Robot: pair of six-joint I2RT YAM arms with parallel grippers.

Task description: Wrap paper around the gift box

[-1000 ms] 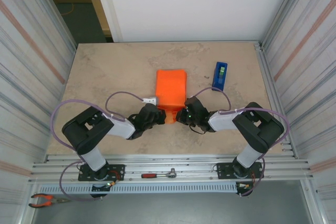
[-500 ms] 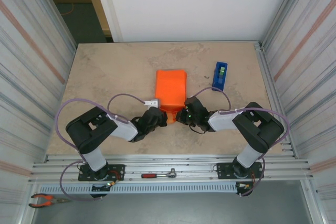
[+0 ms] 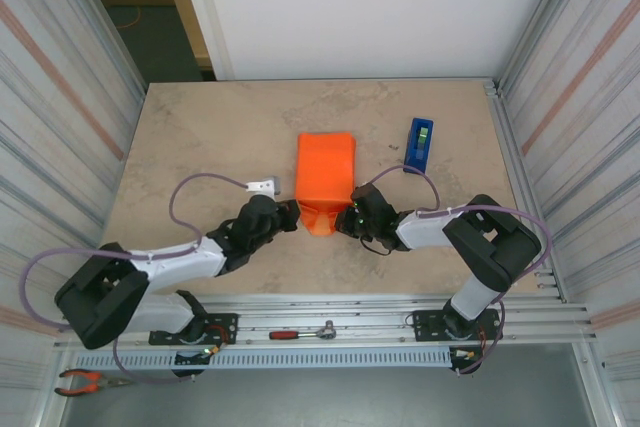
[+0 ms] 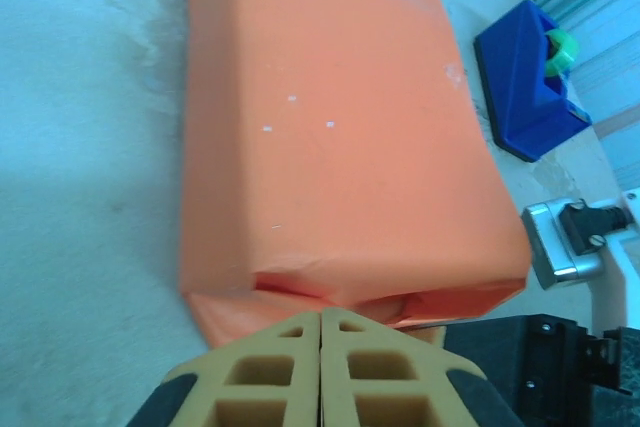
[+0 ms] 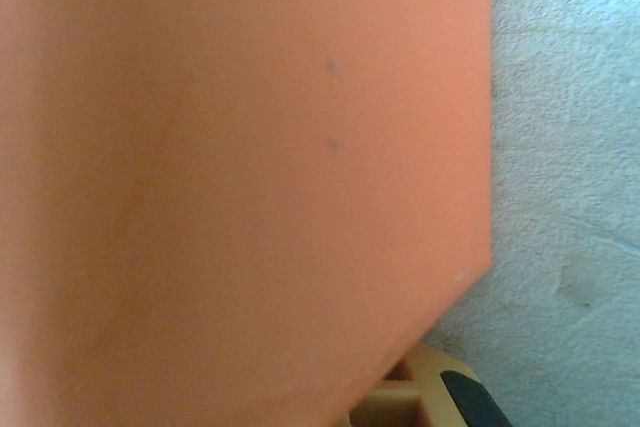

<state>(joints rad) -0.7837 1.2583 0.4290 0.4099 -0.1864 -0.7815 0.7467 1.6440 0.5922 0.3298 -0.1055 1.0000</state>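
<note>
the paper (image 3: 325, 175) parcel sits mid-table, and its near end is crowded: the left gripper (image 3: 288, 213) presses in from the near-left and the right gripper (image 3: 343, 219) from the near-right, with a clear gap between them. left of the parcel the table (image 3: 200, 137) lies open right across to the left wall (image 3: 60, 97). behind it there's bare surface up to the back wall (image 3: 360, 7). the right side is tighter: the blue tape dispenser (image 3: 420, 144) stands near the parcel's far-right corner, apart from it, leaving a lane. the right cable (image 3: 408, 169) loops up by the dispenser's near end. the left cable (image 3: 205, 178) arcs over the near-left table.
</note>
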